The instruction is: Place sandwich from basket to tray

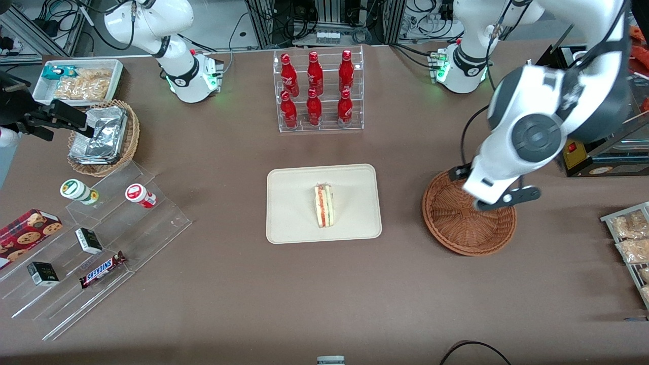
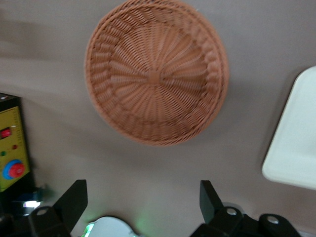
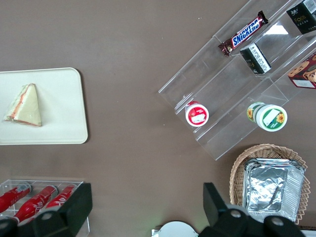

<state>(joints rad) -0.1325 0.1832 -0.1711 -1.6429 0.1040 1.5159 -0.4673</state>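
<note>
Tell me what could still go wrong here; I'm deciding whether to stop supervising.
Little, probably. The sandwich lies on the tray on its side, apparently stable. The basket is empty. The gripper hangs open above the basket; if the arm descends while moving off, it might clip the rim and shove it.

A robotics lab: tangled cables (image 1: 324, 17) and equipment racks edge a brown table (image 1: 228, 284) of staged snacks.
</note>
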